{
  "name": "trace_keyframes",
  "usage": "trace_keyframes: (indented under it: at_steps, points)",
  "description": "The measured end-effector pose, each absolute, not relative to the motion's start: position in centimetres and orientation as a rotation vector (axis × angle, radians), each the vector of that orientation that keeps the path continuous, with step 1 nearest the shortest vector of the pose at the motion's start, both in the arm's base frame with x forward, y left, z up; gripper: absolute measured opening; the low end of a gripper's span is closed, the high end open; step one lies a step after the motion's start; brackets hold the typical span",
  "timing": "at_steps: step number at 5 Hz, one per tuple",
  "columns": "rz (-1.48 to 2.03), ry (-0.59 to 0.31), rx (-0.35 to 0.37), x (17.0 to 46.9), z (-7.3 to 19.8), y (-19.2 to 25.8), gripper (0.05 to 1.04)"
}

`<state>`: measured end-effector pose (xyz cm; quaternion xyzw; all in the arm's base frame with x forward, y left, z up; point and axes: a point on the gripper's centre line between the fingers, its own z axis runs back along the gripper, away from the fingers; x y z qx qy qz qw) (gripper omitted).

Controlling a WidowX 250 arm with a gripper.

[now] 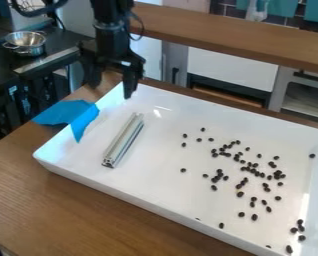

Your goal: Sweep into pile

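Black end effector (111, 87), fingers wide apart, near white tray (162, 175)

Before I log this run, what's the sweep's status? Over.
End effector open and empty, by the tray's corner. Dark beans scattered, not piled. Possible obstacles: metal bar in tray, blue cloth over its rim.

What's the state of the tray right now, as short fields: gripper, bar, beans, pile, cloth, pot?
Gripper: open and empty, above the tray's far-left corner
Bar: lying in the tray, left of the beans, not held
Beans: scattered over the right part, a few near the right wall
Pile: none; only small loose clusters
Cloth: blue, draped over the tray's left rim
Pot: metal, on the dark counter at upper left
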<state>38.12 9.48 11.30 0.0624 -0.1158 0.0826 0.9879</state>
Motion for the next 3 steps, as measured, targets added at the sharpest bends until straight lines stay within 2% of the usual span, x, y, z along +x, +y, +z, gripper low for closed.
trace_keyframes:
  at_steps: [2, 3]
  points:
    - [0.27, -0.141, 0.118, 38.7, 9.2, 9.5, 1.001]
    - [0.312, -0.104, 0.137, 39.2, 8.1, 9.1, 1.001]
